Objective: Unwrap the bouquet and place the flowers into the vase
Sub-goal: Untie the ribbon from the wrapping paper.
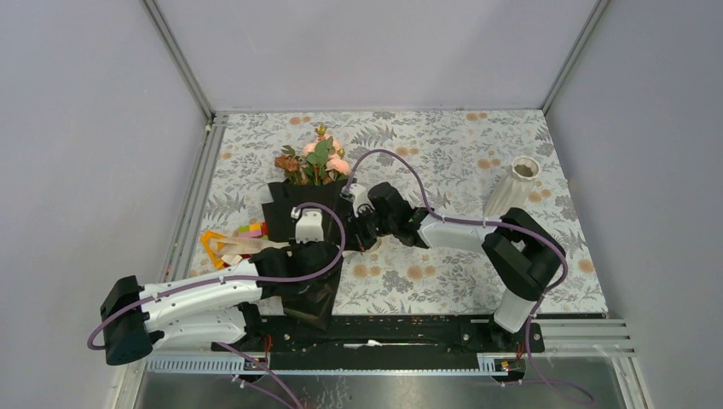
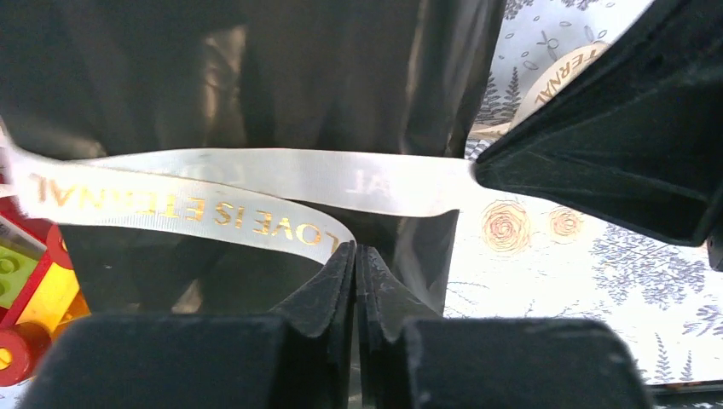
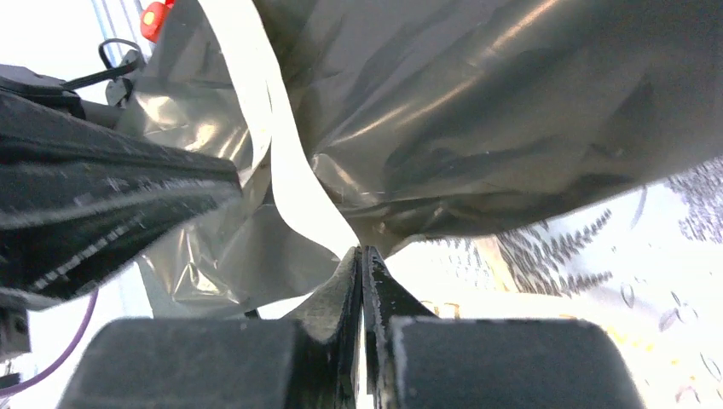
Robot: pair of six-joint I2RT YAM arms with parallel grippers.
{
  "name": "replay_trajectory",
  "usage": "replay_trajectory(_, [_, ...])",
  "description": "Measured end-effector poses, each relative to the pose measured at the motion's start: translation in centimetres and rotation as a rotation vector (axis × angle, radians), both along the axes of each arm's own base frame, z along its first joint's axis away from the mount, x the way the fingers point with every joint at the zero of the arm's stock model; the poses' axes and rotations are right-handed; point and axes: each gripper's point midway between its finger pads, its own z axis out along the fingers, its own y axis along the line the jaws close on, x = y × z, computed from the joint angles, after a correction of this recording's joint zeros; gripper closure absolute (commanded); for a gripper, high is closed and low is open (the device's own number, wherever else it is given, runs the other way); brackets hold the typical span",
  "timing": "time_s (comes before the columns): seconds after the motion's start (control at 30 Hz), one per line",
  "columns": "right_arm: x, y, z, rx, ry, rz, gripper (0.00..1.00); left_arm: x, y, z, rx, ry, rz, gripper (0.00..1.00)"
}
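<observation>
The bouquet [image 1: 300,203], a cone of glossy black wrapping, lies mid-table with the flowers [image 1: 317,160] at its far end. A cream ribbon [image 2: 256,175] printed "LOVE IS ETERNAL" crosses the wrapping [image 2: 281,77]. My left gripper [image 2: 356,251] is shut with the ribbon's end at its tips. From the right, my right gripper [image 3: 361,250] is shut on another stretch of ribbon [image 3: 290,170] beside the wrapping [image 3: 477,102]. One of its fingers [image 2: 597,128] shows in the left wrist view. In the top view the left gripper [image 1: 317,247] and right gripper [image 1: 365,230] sit close together at the cone's middle. The white ribbed vase [image 1: 514,189] stands upright at the right.
A colourful toy-block car [image 1: 247,232] sits against the bouquet's left side, also seen as toy blocks [image 2: 26,290] in the left wrist view. The floral tablecloth [image 1: 443,273] covers the table. Grey walls close in the back and sides.
</observation>
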Motion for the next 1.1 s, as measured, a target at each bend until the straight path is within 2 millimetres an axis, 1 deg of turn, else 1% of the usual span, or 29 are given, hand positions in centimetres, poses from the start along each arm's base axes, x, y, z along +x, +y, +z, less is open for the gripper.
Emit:
replay_trajectory(0.07, [0.0, -0.8, 0.0, -0.013, -0.017, -0.031, 1.00, 0.0, 0.0, 0.3, -0.016, -0.006, 0.002, 1.00])
replay_trajectory(0.13, [0.2, -1.5, 0.4, -0.018, -0.041, -0.063, 1.00, 0.0, 0.0, 0.6, -0.031, -0.012, 0.006, 1.00])
replay_trajectory(0.33, [1.6, -3.0, 2.9, -0.002, -0.143, -0.179, 1.00, 0.2, 0.3, 1.1, -0.053, -0.021, 0.019, 1.00])
replay_trajectory(0.47, [2.1, -4.7, 3.2, -0.019, -0.182, -0.264, 1.00, 0.9, 1.2, 1.3, -0.055, -0.015, 0.047, 1.00])
replay_trajectory(0.6, [3.1, -6.8, 3.4, -0.058, -0.228, -0.375, 1.00, 1.9, 2.9, 1.8, -0.054, -0.016, 0.084, 1.00])
replay_trajectory(0.77, [4.6, -9.1, 4.5, -0.101, -0.290, -0.509, 1.00, 3.3, 5.6, 3.1, -0.070, -0.041, 0.136, 1.00])
replay_trajectory(0.97, [5.7, -11.9, 4.6, -0.182, -0.322, -0.636, 1.00, 4.9, 9.0, 5.0, -0.060, -0.072, 0.198, 1.00])
replay_trajectory(1.1, [6.6, -14.2, 5.2, -0.221, -0.327, -0.720, 1.00, 5.9, 11.3, 6.1, -0.047, -0.079, 0.243, 1.00])
